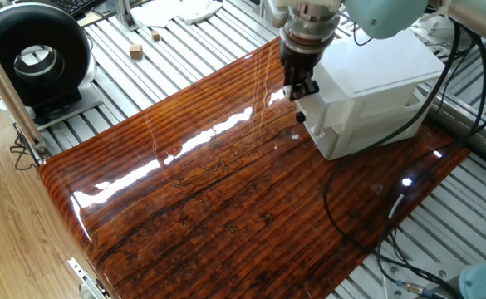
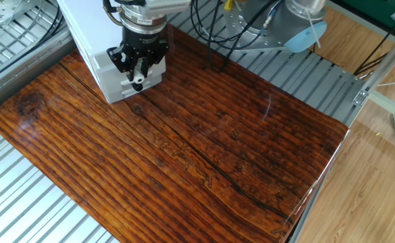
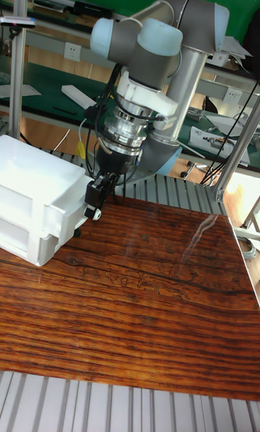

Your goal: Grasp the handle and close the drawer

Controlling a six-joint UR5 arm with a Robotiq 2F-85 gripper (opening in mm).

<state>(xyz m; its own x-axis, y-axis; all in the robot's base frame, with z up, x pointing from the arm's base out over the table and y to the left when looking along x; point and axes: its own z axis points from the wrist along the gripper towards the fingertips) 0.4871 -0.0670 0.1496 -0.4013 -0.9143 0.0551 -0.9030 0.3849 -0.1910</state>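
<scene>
The small white cabinet [image 1: 375,83] stands at the far edge of the wooden table [image 1: 209,191]. Its upper drawer [image 2: 111,66] sits partly open, the front sticking out past the cabinet face. My gripper [image 2: 137,75] hangs in front of that face, shut on the handle [image 2: 137,80], a small whitish knob between the black fingertips. The tall fixed view shows the same knob [image 3: 94,214] at the tip of the gripper [image 3: 94,206], right by the drawer front [image 3: 66,208]. The lower drawer's knob [image 1: 299,118] shows just below my gripper [image 1: 300,90].
A black round device [image 1: 35,54] and a small wooden block [image 1: 136,51] sit on the slatted metal bench beyond the table's left end. Black cables [image 1: 351,208] loop over the table's right side. The arm's base [image 3: 180,78] rises behind the table.
</scene>
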